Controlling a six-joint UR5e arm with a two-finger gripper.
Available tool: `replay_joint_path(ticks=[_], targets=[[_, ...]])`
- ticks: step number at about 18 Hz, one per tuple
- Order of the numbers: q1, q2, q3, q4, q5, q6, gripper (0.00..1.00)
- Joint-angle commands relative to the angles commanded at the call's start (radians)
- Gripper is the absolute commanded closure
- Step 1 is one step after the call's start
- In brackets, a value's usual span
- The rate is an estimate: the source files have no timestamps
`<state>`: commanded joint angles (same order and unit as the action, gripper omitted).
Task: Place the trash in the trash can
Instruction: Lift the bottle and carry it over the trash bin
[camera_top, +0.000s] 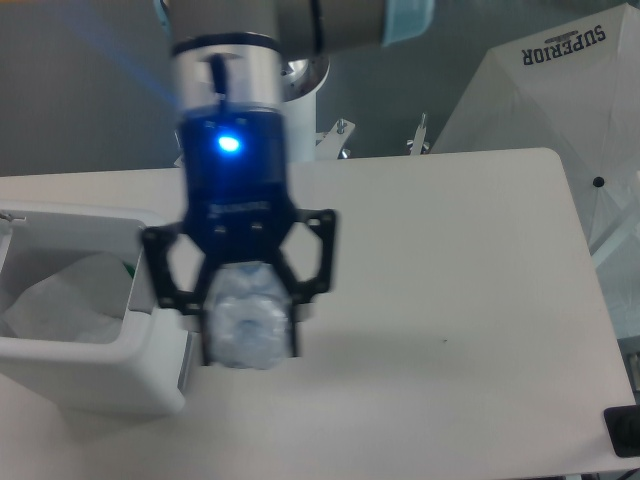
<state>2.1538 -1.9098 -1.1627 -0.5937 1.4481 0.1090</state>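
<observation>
Camera view, fixed, looking down at the white table (470, 300): the gripper (247, 335) is up off the surface with the bottle (245, 320) clamped between its two fingers, which are closed in snug against the bottle's sides. The bottle is seen end-on and blurry, so I can't make out the label or the cap from here. It's hanging over the table just right of the trash can (90, 375), close to the can's right wall but not yet over the opening.

The trash can sits at the left, near edge of the table. Inside it there's already the bag (65, 300), crumpled up white, with a bit of green poking out near the right inner wall. So one of the two bits of trash looks done, and the bottle is what's left.

On handling, my guess: small clear plastic bottle, looks empty or close to it, so very light. Thin walls like that flex and dent if squeezed hard, and smooth plastic is kind of slippery, so a round body can roll or pop out of flat fingers. Holding it across the middle of the body, like it seems to be doing now, is the sensible spot; it looks like more surface to bite on than the neck. It shouldn't be fragile, so a short drop into the can on top of the soft bag should be harmless.
</observation>
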Motion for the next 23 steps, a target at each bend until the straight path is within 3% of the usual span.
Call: replay_joint_path(ticks=[6,9,15,17,19,23], targets=[[-0.11,-0.002,-0.055,0.0,0.003,-0.071,0.44],[-0.127,-0.006,-0.061,-0.002,0.003,-0.12,0.44],[-0.166,0.005,-0.15,-0.002,0.009,-0.135,0.43],[-0.166,0.005,-0.161,0.0,0.009,-0.138,0.37],[-0.166,0.006,-0.163,-0.002,0.009,-0.138,0.19],[-0.167,0.025,-0.172,-0.002,0.005,-0.134,0.07]])
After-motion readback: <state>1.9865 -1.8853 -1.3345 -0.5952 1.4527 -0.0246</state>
